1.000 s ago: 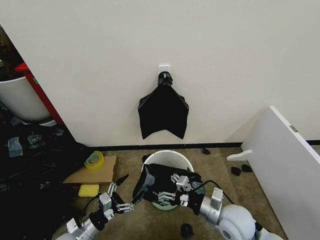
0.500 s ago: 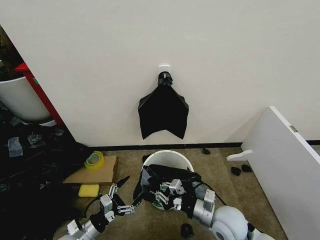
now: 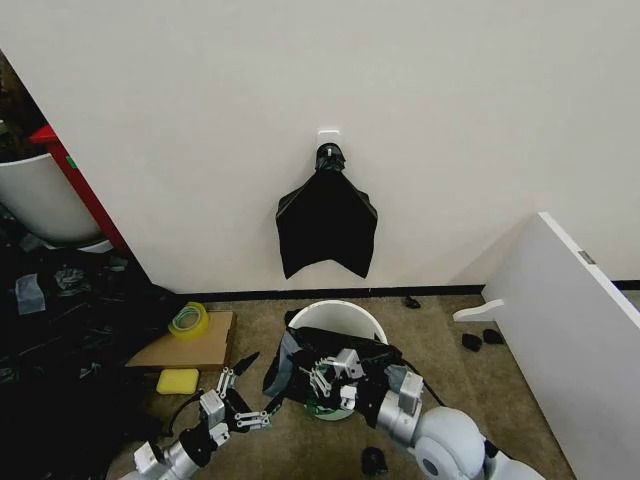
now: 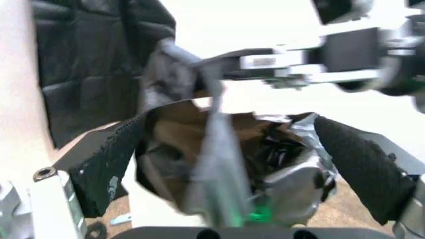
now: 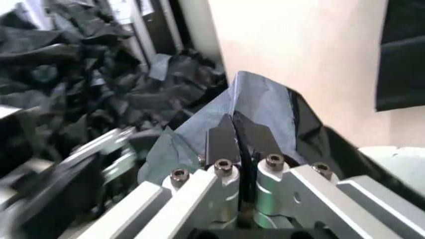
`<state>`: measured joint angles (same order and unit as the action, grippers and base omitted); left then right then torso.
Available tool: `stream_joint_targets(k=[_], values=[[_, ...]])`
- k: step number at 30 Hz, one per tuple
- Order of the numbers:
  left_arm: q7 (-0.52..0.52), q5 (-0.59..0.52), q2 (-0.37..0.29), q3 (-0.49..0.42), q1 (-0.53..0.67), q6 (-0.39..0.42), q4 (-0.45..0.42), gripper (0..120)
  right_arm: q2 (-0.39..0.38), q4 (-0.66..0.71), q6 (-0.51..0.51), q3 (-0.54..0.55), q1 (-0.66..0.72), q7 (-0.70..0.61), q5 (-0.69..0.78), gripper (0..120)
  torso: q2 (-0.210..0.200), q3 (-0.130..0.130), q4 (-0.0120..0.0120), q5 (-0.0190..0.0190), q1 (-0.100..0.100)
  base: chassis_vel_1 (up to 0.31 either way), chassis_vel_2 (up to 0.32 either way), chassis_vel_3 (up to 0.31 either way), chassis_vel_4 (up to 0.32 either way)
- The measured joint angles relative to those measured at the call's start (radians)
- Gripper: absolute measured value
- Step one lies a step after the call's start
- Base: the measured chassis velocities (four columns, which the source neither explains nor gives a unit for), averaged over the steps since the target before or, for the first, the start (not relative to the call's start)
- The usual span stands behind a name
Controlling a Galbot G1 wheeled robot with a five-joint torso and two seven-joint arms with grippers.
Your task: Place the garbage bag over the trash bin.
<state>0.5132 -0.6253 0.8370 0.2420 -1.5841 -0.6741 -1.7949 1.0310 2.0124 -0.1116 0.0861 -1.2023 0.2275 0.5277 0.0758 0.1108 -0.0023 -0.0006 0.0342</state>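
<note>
At the lower left of the head view the left gripper (image 3: 240, 398) reaches toward the near-left edge of the garbage bag (image 3: 300, 362), its fingers spread wide. In the left wrist view those dark pads (image 4: 109, 162) stand apart on either side of a crumpled fold of film, not pinching it, so this hand is released.

At the lower centre of the head view, the garbage bag lies draped over the near side of the trash bin (image 3: 345, 312), whose far rim is bare and white against the wall. The film looks thin, glossy and crinkly; I judge it very light, limp and slippery, likely to slide out of a loose pinch, sag into the bin or tear if dragged hard over the rim. The best hold seems to be the open hem, taken at two well-separated points so the mouth can be stretched wide and pulled down over the rolled rim.

Just right of centre, the right gripper (image 3: 322, 378) sits over the bag above the bin. In the right wrist view its two dark fingertips (image 5: 222, 139) are pressed together on a raised peak of film, so this hand is clenched on the bag.
</note>
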Motion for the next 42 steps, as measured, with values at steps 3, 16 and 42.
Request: stream_joint_targets(k=[3,16,42], values=[[0.009,0.008,-0.002,0.004,-0.003,-0.005,-0.002,100,0.019,-0.003,-0.016,0.01,0.009,-0.049,-0.002,0,0.0,0.0,0.0,0.0,0.0,0.0,0.0,0.0,0.0],[0.002,-0.062,0.013,0.082,-0.024,-0.006,0.011,100,0.051,0.051,-0.047,0.014,-0.038,-0.078,-0.034,30,0.0,0.0,-0.0004,-0.0002,0.0,0.0,0.0,0.0,0.0],[-0.495,0.194,0.16,0.194,-0.126,0.133,-0.146,100,-0.332,0.0,-0.218,-0.16,0.151,-0.049,0.121,100,0.0,0.0,-0.0006,-0.0001,0.0,0.0,0.0,0.0,0.0]])
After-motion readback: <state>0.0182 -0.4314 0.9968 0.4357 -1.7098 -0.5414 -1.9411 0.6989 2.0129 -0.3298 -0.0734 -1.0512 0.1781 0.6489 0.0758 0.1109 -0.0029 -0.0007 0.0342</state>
